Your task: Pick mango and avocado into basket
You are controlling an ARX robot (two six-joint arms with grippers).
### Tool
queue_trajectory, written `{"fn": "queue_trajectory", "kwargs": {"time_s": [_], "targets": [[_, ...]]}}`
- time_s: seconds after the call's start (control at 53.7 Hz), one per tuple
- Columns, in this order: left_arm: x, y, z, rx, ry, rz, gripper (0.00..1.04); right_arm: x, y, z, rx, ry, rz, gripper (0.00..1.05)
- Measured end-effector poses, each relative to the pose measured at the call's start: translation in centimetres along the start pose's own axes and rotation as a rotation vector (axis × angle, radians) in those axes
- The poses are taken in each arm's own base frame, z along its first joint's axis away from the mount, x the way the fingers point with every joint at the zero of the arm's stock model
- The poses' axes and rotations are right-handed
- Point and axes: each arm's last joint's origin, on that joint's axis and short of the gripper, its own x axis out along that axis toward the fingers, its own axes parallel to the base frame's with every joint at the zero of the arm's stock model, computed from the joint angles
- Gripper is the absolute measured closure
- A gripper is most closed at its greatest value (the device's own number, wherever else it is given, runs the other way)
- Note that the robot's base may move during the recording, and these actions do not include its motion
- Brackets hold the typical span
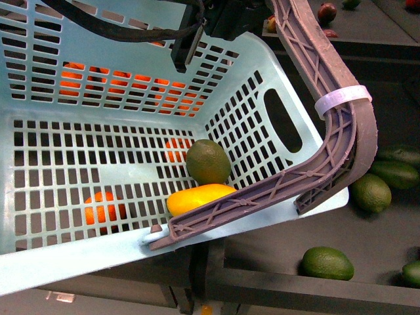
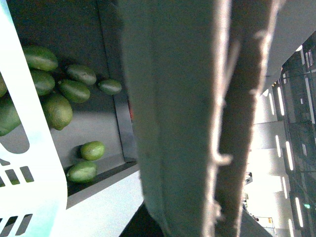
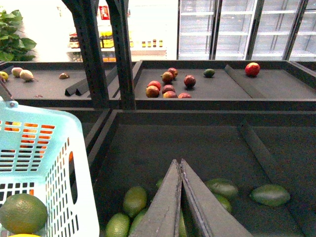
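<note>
While right gripper (image 3: 180,165) hangs over avocado bin with fingers pressed together, empty, mango (image 1: 199,197) and avocado (image 1: 209,161) lie well apart from it, inside basket (image 1: 262,72), near corner under handle (image 1: 341,141). Mango smooth yellow, elongated; avocado dull dark green, round-oval, touching mango. Left gripper: wrist view blocked, finger state cannot tell.

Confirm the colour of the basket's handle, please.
Brown-grey, ribbed handle on the turquoise basket; clearest in the front view.
</note>
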Motion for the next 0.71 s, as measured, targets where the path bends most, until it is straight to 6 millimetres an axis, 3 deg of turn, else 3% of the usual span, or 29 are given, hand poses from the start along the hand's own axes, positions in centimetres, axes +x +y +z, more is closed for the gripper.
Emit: {"fn": "queue_trajectory", "kwargs": {"time_s": [0.708], "targets": [[0.0, 0.0, 0.0, 0.0, 0.0, 0.0, 0.97, -2.1, 0.0, -0.5, -0.001, 0.034, 0.002, 1.02]]}}
